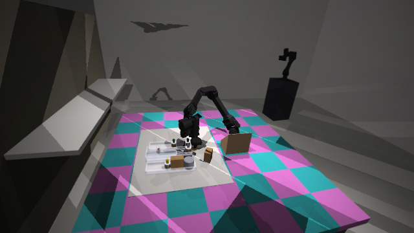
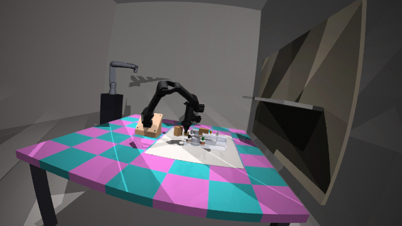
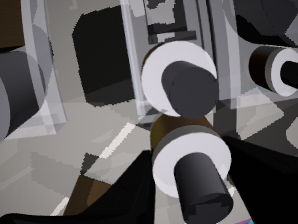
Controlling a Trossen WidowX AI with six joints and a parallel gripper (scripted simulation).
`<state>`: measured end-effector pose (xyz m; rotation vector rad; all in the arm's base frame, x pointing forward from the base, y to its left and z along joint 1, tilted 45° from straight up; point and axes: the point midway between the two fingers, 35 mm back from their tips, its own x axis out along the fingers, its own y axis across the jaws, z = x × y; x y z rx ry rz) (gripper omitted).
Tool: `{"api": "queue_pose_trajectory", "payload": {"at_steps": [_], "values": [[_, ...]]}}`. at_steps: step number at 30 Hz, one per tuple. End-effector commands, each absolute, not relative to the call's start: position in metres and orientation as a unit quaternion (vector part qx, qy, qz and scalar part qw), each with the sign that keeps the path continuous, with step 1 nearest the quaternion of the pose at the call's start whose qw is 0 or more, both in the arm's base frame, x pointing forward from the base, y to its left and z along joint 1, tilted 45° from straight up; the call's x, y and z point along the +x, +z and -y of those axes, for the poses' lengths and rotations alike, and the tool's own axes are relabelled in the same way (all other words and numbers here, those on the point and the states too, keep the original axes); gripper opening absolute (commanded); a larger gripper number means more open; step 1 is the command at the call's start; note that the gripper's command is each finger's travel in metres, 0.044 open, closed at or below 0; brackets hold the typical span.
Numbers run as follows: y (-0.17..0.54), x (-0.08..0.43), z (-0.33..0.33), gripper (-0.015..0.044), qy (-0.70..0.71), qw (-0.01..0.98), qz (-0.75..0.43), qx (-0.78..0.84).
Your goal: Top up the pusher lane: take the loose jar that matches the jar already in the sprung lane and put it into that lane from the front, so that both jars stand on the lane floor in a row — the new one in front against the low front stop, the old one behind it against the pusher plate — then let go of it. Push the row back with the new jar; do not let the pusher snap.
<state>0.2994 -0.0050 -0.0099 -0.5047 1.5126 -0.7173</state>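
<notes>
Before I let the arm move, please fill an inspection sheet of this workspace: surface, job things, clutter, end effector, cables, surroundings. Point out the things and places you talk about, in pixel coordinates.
Surface: pink-and-teal table [image 1: 272,181] [image 2: 135,176], pale mat [image 1: 181,188] [image 2: 191,157] on it.
Job things: held jar [image 3: 162,172], dark-capped, just in front of the lane jar [image 1: 188,148] [image 3: 154,77]; contact cannot be told.
Clutter: brown block [image 1: 207,155] [image 2: 178,130] [image 3: 87,195] on the mat; green-capped jar [image 1: 173,142] [image 2: 203,141] in another lane.
End effector [image 1: 196,144] [image 2: 186,130] [image 3: 186,151]: shut on the held jar.
Cables: nothing seen.
Surroundings: wall shelf [image 1: 65,123] [image 2: 289,103]; dark pedestals [image 1: 281,100] [image 2: 111,108] bearing other arms.
</notes>
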Motion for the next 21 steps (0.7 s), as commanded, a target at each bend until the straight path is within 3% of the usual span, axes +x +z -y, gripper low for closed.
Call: {"api": "queue_pose_trajectory", "payload": {"at_steps": [1,21], "values": [[-0.0072,0.3095,0.0052,0.0,-0.317,0.651,-0.655,-0.219],[-0.0061,0.3172,0.0061,0.0,-0.317,0.651,-0.654,-0.219]]}}
